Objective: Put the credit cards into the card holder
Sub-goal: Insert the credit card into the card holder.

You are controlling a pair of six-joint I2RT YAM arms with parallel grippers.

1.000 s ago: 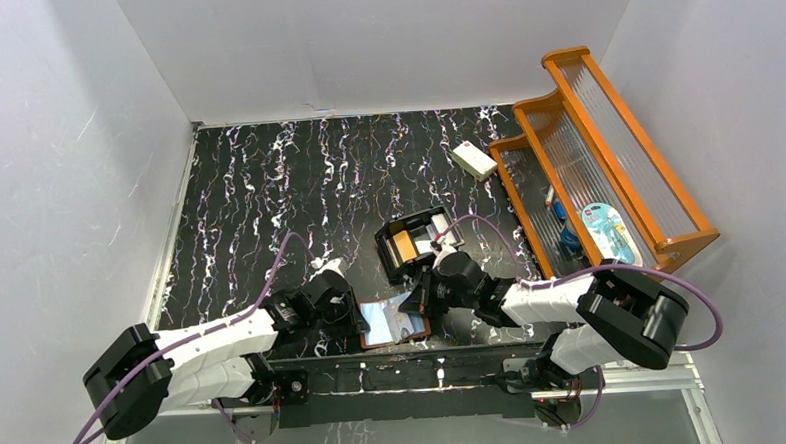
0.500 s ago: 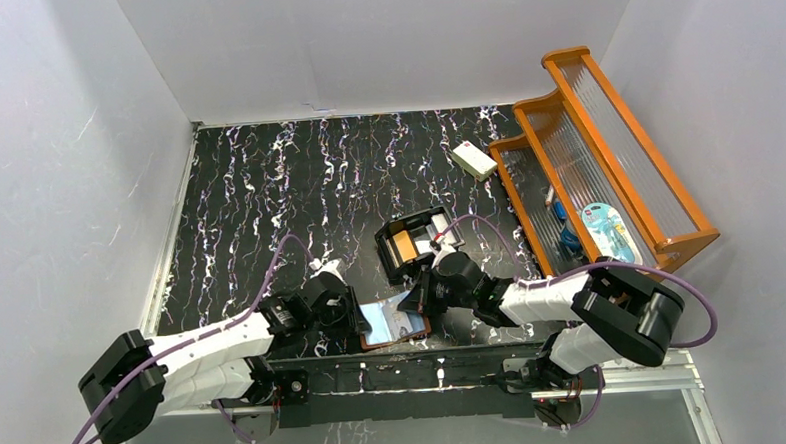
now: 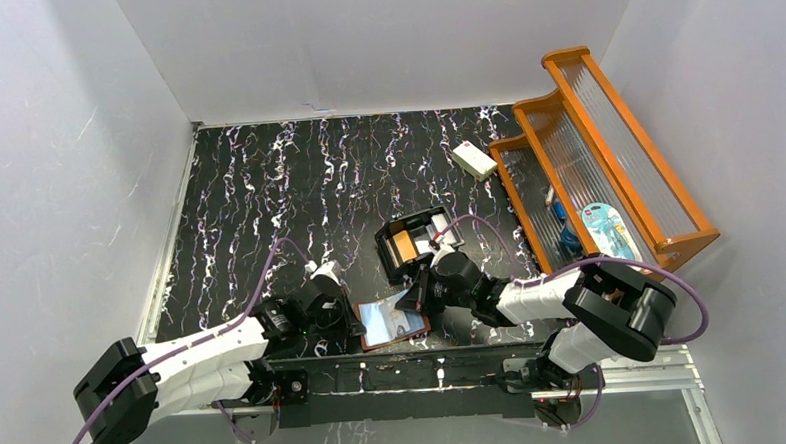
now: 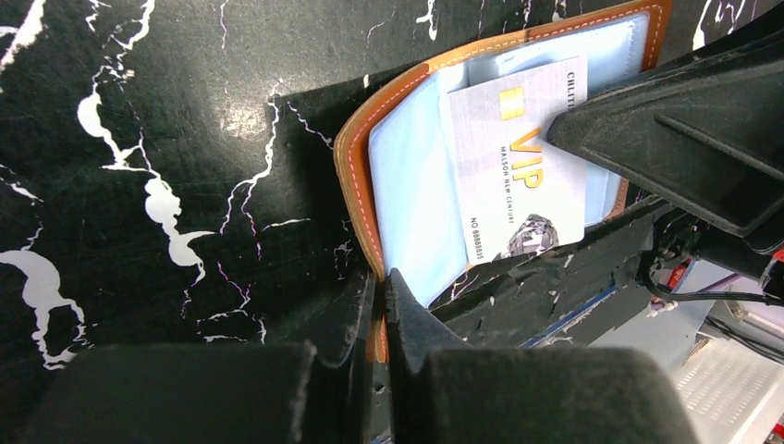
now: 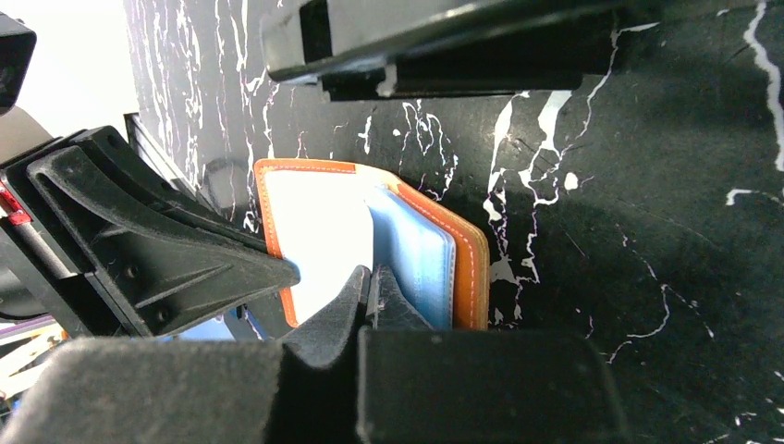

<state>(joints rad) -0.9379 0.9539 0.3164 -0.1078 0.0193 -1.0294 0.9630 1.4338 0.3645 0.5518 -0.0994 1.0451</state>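
Note:
The brown card holder lies open near the table's front edge, its pale blue slots facing up. My left gripper is shut on its brown near edge, which shows between the jaws. A white VIP credit card lies slanted over the slots. My right gripper is shut on that card's edge, right beside the blue pockets. From above, the left gripper and right gripper flank the holder. An orange credit card sits in the black box.
A black compartmented box stands just behind the holder. A white block lies further back. An orange wooden rack with small items fills the right side. The arms' black base rail runs directly in front of the holder.
My left gripper has closed on the card holder's edge, and the left arm's elbow has slid left. The right gripper and the card have hardly moved.

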